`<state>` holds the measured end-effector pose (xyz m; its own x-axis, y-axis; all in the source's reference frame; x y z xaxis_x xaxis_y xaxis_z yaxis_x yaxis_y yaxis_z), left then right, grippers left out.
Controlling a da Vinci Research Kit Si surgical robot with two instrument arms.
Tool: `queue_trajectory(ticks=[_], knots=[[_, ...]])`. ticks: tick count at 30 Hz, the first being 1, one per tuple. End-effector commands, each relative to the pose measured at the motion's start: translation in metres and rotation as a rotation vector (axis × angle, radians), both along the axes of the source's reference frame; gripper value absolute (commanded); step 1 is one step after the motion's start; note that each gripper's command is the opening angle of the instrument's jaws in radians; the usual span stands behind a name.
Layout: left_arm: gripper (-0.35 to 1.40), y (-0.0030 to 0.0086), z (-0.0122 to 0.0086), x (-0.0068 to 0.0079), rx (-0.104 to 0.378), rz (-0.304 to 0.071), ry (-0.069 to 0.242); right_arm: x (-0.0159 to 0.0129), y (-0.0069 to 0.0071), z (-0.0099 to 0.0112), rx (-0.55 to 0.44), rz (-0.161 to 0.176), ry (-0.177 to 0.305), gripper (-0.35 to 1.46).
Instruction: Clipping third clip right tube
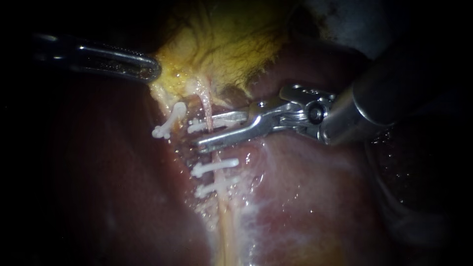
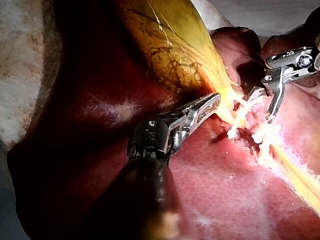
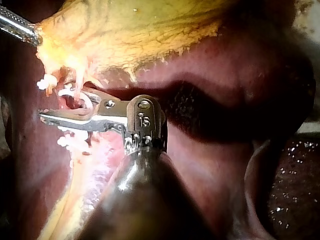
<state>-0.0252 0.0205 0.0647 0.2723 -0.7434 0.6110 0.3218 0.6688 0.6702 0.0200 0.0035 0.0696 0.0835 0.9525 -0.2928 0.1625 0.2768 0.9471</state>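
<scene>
So the liver (image 1: 305,207) is the big dark red slab filling most of the endoscope view, with the yellow, veiny gallbladder (image 1: 221,44) sitting above it. The right instrument (image 1: 199,135) comes in from the right as a fat shaft. Its jaws are apart with a clear gap and they straddle the right tube (image 1: 208,106), so the tube runs across the gap rather than being pinched. The left instrument (image 1: 150,69) comes in from the left, thinner and half in the dark. Its jaws look pressed together on the edge of the gallbladder, and the yellow tissue draws to a point right at the tip. The right tube itself is a thin pinkish strand running from the gallbladder's lower edge down over the liver. A white loaded clip (image 1: 217,120) lies along the upper jaw and crosses the tube. Further down the same tube are two lower clips (image 1: 215,167), one just under the other. One more, the side clip (image 1: 170,120), sits on a pale strand beside the right tube, under the left instrument's tip.
</scene>
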Motion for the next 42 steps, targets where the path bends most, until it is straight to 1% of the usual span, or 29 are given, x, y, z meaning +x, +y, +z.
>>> queue_trajectory(ticks=[1, 5, 8, 13, 16, 20, 30, 32, 33, 42], knots=[[-0.35, 0.0, 0.0, 0.0, 0.0, 0.0, 0.0, 0.0, 0.0001, -0.0003, 0.002, 0.001, -0.003, 0.51], [-0.35, 0.0, 0.0, 0.0, 0.0, 0.0, 0.0, -0.0001, 0.0005, -0.0016, 0.013, -0.009, -0.002, 0.48], [-0.35, 0.0, 0.0, 0.0, 0.0, 0.0, 0.0, -0.0001, 0.0005, -0.0021, 0.015, -0.018, 0.002, 0.46], [-0.35, 0.0, 0.0, 0.0, 0.0, 0.0, 0.0, 0.0, 0.0003, -0.0023, 0.048, -0.039, -0.003, 0.38], [-0.35, 0.0, 0.0, 0.0, 0.0, 0.0, 0.0, -0.0001, 0.0, -0.0024, 0.075, -0.05, -0.01, 0.3], [-0.35, 0.0, 0.0, 0.0, 0.0, 0.0, 0.0, -0.0001, -0.0002, -0.0026, 0.075, -0.053, -0.008, 0.22], [-0.35, 0.0, 0.0, 0.0, 0.0, 0.0, 0.0, -0.0001, -0.0002, -0.0026, 0.075, -0.053, -0.008, -0.15], [-0.35, 0.0, 0.0, 0.0, 0.0, 0.0, 0.0, -0.0001, -0.0002, -0.0026, 0.075, -0.053, -0.008, -0.26], [-0.35, 0.0, 0.0, 0.0, 0.0, 0.0, 0.0, -0.0001, -0.0002, -0.0026, 0.075, -0.055, -0.007, -0.35], [-0.35, 0.0, 0.0, 0.0, 0.0, 0.0, 0.0, 0.0001, -0.0002, -0.0022, 0.073, -0.055, -0.006, -0.35]])
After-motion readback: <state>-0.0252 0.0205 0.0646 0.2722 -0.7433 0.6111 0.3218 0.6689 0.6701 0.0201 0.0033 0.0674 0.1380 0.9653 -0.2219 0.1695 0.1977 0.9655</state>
